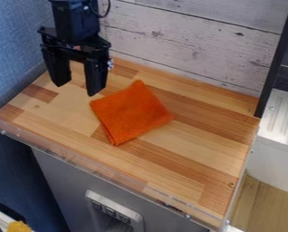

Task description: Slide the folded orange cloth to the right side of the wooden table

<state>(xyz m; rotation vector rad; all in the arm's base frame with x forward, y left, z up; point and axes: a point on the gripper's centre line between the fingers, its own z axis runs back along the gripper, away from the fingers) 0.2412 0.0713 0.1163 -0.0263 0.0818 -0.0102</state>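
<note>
Two black jaws [79,87] spread apart, near rumpled orange cloth [132,112], roughly four-sided, on striped wood counter [189,158].

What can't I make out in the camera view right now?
All in the camera view:
Cloth: underside and inner folds, hidden by its own top layer.
Arm: upper part and base, cut off by the top edge.
Claw: exact height over the table, unclear from this single slanted angle.
Yellow thing: cut off by the bottom edge, so I can't say what it is.
</note>
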